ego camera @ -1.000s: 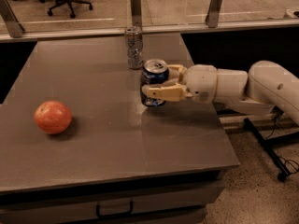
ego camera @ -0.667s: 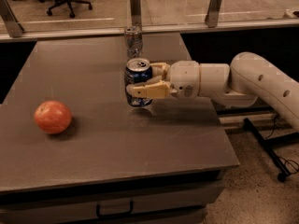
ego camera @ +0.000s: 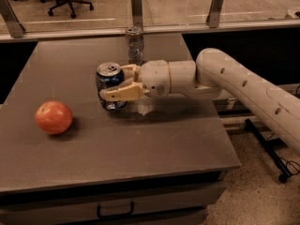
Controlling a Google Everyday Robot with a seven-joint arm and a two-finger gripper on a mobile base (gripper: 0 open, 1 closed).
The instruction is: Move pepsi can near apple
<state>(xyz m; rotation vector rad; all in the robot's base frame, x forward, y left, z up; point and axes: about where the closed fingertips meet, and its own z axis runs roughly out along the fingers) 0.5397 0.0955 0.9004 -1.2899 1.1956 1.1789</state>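
The pepsi can (ego camera: 109, 81) is dark blue with a silver top and stands upright near the middle of the grey table (ego camera: 140, 144). My gripper (ego camera: 118, 82) reaches in from the right and is shut on the can, one finger in front of it and one behind. The red-orange apple (ego camera: 53, 117) lies on the table's left side, about a can's height left of the can and a little nearer the front edge.
A silver-grey can (ego camera: 135, 44) stands upright at the table's back edge, behind the gripper. A glass rail with metal posts (ego camera: 216, 6) runs behind the table. The table has a drawer handle (ego camera: 115, 211) in front. The table drops off to the right.
My gripper has carried the pepsi can leftward across the table, away from the silver-grey can and closer to the apple. The apple has not moved.
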